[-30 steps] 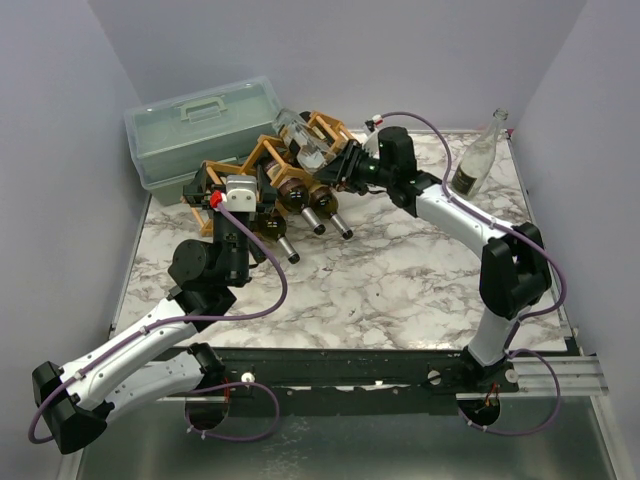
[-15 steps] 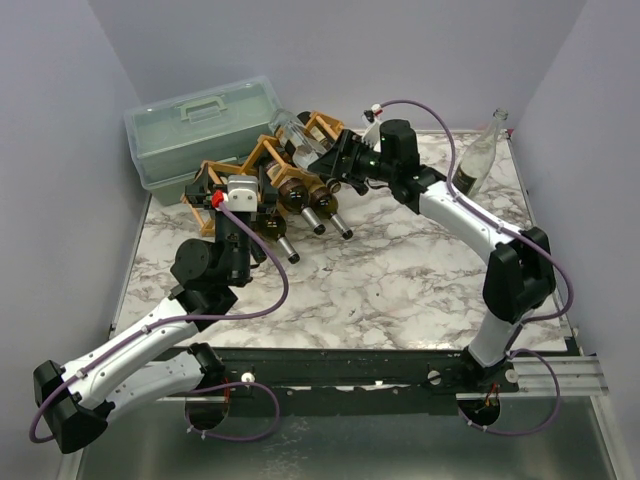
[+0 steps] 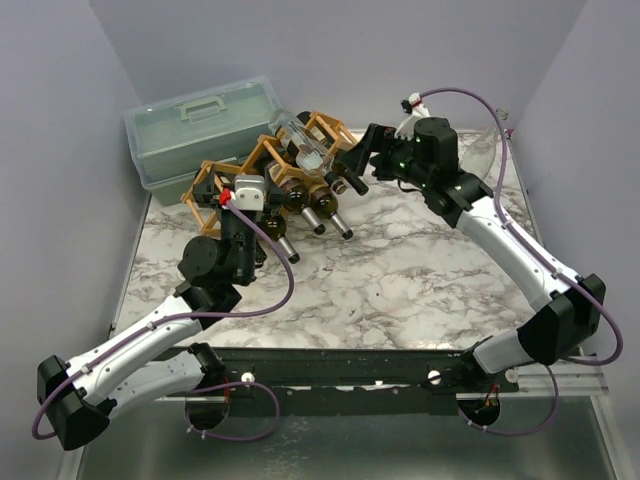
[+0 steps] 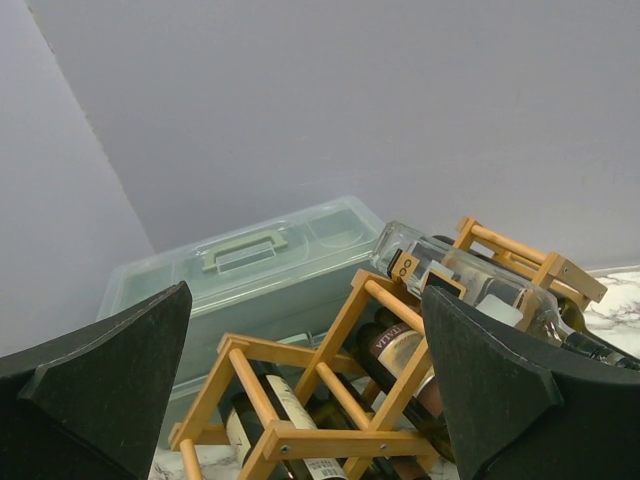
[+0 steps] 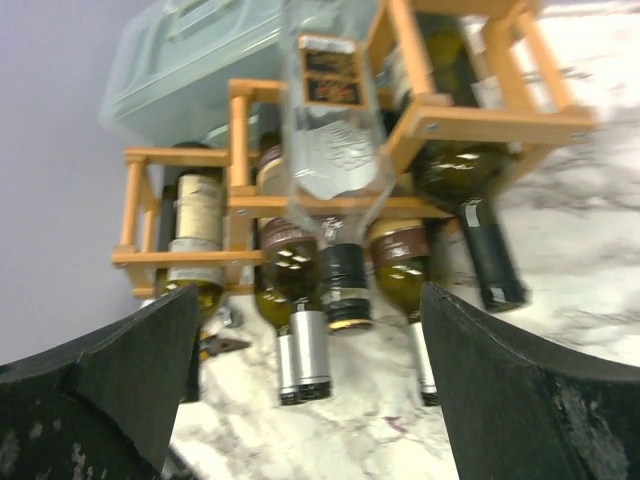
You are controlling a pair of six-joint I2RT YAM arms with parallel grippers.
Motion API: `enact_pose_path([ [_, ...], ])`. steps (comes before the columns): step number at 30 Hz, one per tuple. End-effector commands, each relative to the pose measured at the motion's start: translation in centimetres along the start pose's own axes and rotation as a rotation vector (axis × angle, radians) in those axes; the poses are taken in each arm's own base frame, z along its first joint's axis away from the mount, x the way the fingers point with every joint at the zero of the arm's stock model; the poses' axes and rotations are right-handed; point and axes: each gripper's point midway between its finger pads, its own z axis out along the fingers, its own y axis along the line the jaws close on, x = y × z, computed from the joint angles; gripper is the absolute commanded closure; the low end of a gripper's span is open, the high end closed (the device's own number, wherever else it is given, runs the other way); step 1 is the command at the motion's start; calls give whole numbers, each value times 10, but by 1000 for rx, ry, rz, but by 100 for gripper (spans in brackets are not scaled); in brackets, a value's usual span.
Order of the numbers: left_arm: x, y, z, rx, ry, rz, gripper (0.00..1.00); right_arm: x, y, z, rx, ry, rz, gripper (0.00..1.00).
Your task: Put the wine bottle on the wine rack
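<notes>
**A:** What had changed at the right fingers [image 5: 110, 370]?

**B:** A second earlier they were closed at the neck of the wine bottle, right up against the rack. By this moment they had swung wide apart and drawn back toward the right side of the desk [image 3: 400, 270]. In the wrist view the two dark pads stood at the edges of the picture with nothing between them.

**A:** And where was the bottle?

**B:** The clear wine bottle [image 5: 335, 140] lay on top of the wine rack [image 5: 480, 122], cradled between the upper slats. Its capped neck pointed out toward the near side, above the dark bottles [image 5: 295, 330] in the cells below. Nothing was touching it, and from above it did not seem to have shifted when the grip let go.

**A:** Was the left arm doing anything?

**B:** No. The left fingers [image 4: 100, 380] were spread fully open and empty, as they had been throughout that second. They hung just beside the rack's left end, facing it and the pale green toolbox [image 3: 190, 125] behind.

**A:** So what did that mean for the task?

**B:** I judged the placing itself done, since the bottle was resting on the rack and had been released. What remained was for the right arm to back clear without clipping the protruding neck. The one risk I saw was the round bottle rolling on those thin slats if nudged.
</notes>
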Motion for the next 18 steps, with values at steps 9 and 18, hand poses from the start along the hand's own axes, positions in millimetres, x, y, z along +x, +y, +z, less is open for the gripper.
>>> enact_pose_path([
  [9,3,-13,4,36,-2,-32,1,-72,-99,-97,653,-264,-296,0],
  [18,6,-17,3,52,7,-29,1,-113,-182,-142,913,-374,-232,0],
])
